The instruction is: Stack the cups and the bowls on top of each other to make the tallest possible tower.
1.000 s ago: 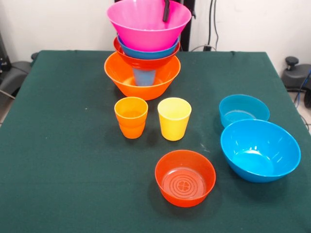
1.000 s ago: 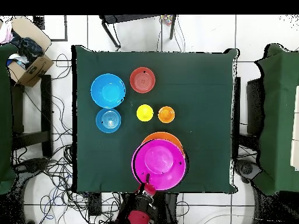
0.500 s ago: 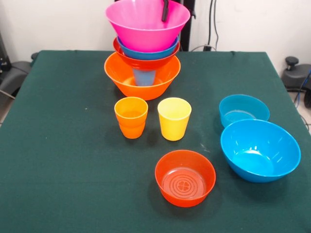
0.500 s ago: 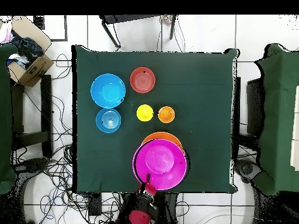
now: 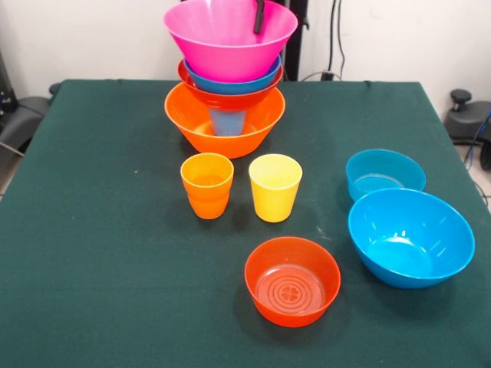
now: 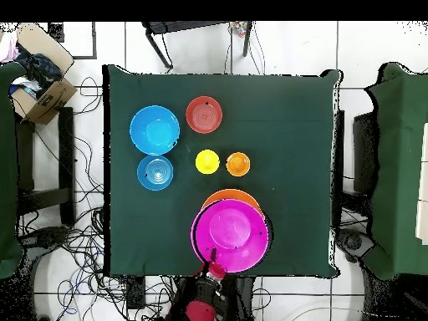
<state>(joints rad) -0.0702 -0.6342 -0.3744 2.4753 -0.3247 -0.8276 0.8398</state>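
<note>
Pincer: a dark finger of the pincer (image 5: 261,15) is seen reaching down inside the rim of the big pink bowl (image 5: 230,42); whether it is clamped on that rim cannot be told.
Tower: the tower (image 5: 227,84) is built at the far part of the counter (image 5: 92,230), with the big orange bowl (image 5: 188,115) as base, a blue cup (image 5: 228,121) upright inside it, then a red-orange bowl (image 5: 230,98), a blue bowl (image 5: 230,83) and the pink bowl on top.
Loose pieces: the orange cup (image 5: 207,185) and yellow cup (image 5: 275,187) stand side by side nearer the camera; a second red-orange bowl (image 5: 292,280), a small blue bowl (image 5: 384,174) and a larger blue bowl (image 5: 410,236) lie apart.
Risk: the upper bowls are judged top-heavy on one narrow cup; a sideways drag on the pink rim could tip them off.
</note>
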